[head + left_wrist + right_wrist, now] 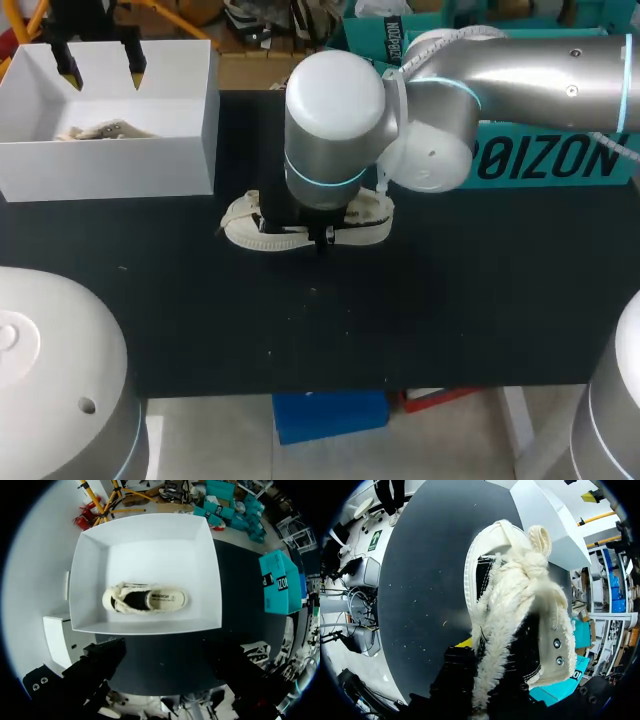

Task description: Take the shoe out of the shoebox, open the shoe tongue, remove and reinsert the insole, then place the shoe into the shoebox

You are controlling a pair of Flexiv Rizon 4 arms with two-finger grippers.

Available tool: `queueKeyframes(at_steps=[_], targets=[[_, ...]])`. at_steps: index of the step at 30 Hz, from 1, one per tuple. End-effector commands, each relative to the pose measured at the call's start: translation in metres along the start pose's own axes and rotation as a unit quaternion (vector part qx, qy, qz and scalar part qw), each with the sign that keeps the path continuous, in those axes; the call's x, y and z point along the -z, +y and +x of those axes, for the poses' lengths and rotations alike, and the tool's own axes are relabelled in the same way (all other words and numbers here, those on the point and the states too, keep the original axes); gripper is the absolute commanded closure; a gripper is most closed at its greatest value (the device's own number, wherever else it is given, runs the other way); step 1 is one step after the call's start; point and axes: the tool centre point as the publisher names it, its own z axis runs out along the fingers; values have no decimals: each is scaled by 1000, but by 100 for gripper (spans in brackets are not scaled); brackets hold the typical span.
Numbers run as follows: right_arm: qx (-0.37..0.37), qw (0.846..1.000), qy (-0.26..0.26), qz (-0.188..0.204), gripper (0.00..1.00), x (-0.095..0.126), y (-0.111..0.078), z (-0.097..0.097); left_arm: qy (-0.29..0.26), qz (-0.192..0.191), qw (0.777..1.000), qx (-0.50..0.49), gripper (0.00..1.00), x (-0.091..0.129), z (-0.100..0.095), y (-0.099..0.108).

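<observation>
- Table: black top, bearing everything listed below.
- Shoebox: white, lid off, at the far left corner of the table.
- Second shoe: cream with a dark lining, lying on its sole on the floor of the shoebox, sitting near the front wall.
- Left gripper: hangs above the shoebox, over its back part, with its two fingers spread well apart. It holds nothing and is clear of the second shoe.
- Shoe: cream, with fuzzy laces and a dark inside, out on the table near the middle, right of the shoebox and apart from it. In the head view its toe points toward the left arm's side.
- Right gripper: down on the shoe, about its middle, the arm reaching in from the right. It is clamped shut.
- Teal box: at the table's far right, behind the right arm.
</observation>
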Motion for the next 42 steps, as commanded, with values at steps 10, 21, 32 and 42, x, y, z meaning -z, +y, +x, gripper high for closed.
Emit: queueKeyframes(at_steps=[10, 21, 32, 42], targets=[[-2, 999, 39, -18, 100, -59, 8, 11, -1, -1, 1000, 0, 0, 1, 0, 0], [-6, 999, 47, -16, 0, -45, 0, 5, -1, -1, 1000, 0, 0, 1, 0, 0], [11, 999, 20, -32, 0, 26, -7, -20, -1, -1, 1000, 0, 0, 1, 0, 0], [37, 985, -18, -169, 0, 68, -19, -41, -1, -1, 1000, 0, 0, 1, 0, 0]])
